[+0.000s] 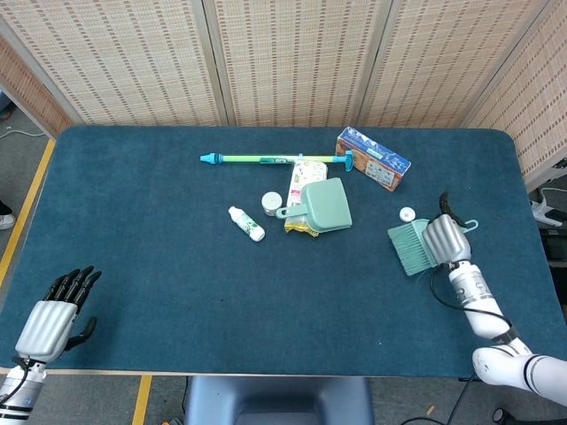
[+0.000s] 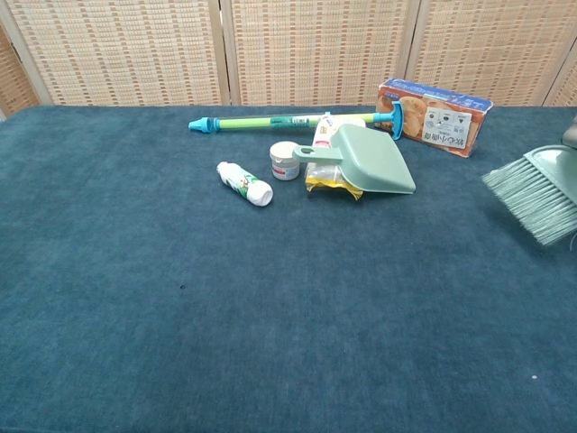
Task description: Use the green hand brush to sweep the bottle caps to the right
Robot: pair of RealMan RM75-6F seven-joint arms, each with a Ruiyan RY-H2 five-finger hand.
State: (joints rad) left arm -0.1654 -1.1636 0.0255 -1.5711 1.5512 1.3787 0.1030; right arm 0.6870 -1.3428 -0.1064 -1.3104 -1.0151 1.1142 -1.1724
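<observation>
My right hand [image 1: 442, 237] grips the handle of the green hand brush [image 1: 410, 246] near the table's right side. The brush's pale green bristles [image 2: 534, 196] point left and fan out over the cloth. A white bottle cap [image 1: 407, 213] lies just above the bristles in the head view; the chest view hides it behind the brush. My left hand [image 1: 55, 314] hovers over the front left corner, fingers apart, holding nothing.
A green dustpan [image 1: 320, 205] lies mid-table on a yellow packet, beside a small white jar [image 1: 271, 203] and a white bottle [image 1: 246, 223]. A long green-and-blue tube [image 1: 275, 159] and a printed box [image 1: 373, 158] lie further back. The table's right edge [image 1: 530, 239] is close to the brush.
</observation>
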